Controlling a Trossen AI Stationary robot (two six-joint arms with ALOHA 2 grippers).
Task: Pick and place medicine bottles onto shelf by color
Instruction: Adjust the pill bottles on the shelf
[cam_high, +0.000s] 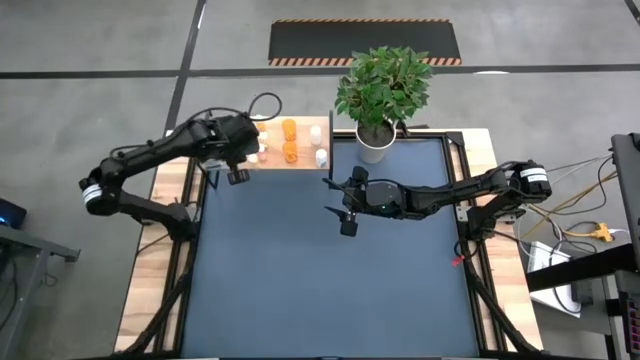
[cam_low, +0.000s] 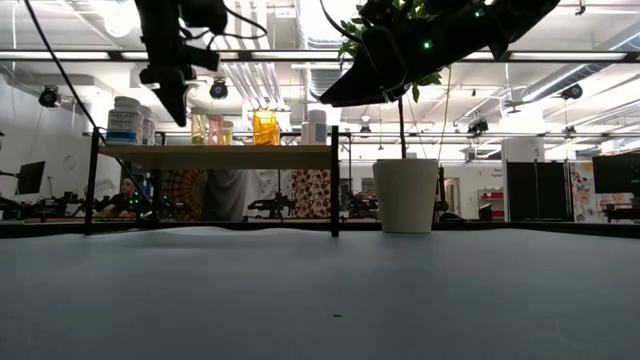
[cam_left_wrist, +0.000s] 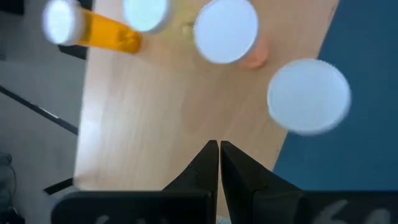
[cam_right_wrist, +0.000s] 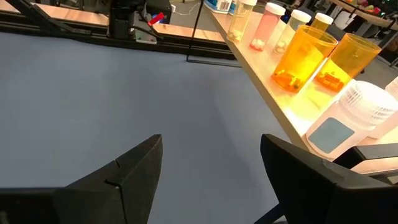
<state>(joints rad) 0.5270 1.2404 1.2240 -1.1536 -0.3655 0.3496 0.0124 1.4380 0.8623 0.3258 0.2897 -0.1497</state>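
The shelf (cam_high: 292, 144), a light wood board on black legs, is seen at the far edge of the dark blue counter (cam_high: 320, 280), just beside a white plant pot (cam_high: 376, 146). The medicine bottles (cam_high: 289, 140) are gathered on the board: amber ones near its middle and white ones toward both ends. In the low view the bottles are lined up along the shelf top.

The left gripper (cam_high: 238, 176) is held just over the shelf's near left corner, its jaws pressed together on nothing; white caps are seen beyond them in the left wrist view. The right gripper (cam_high: 347, 222) is held over bare counter, near the shelf's right end, its jaws spread wide and empty.
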